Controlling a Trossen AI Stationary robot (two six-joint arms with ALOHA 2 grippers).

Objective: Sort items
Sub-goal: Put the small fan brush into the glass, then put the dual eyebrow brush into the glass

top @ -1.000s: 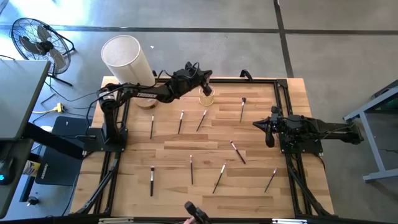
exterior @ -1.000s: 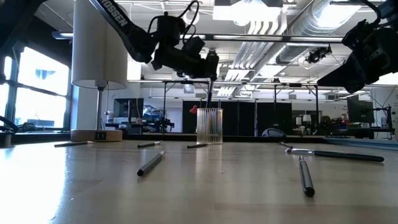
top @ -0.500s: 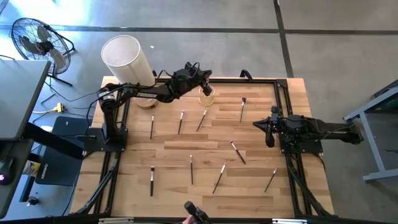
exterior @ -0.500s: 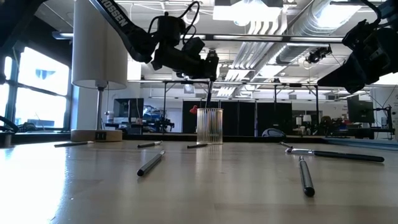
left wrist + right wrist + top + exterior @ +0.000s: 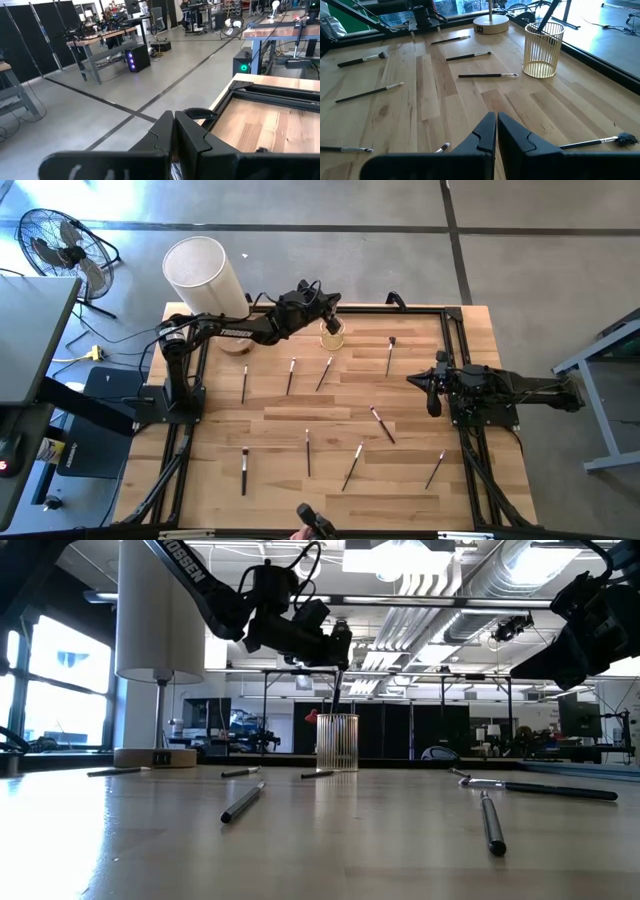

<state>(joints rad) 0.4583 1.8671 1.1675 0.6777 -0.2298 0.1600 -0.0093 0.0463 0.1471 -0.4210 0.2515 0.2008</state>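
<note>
Inside the cup (image 5: 543,49), a brush (image 5: 547,15), unseen from above.

Changes recorded, entry by entry:
- Left gripper (image 5: 338,652), clamped on a makeup brush (image 5: 337,690) above the wire cup (image 5: 337,745): sits just where it did a second ago.
- Indicator light (image 5: 4,466) on the floor unit beside the table: appears to show red now, bluish before.
</note>
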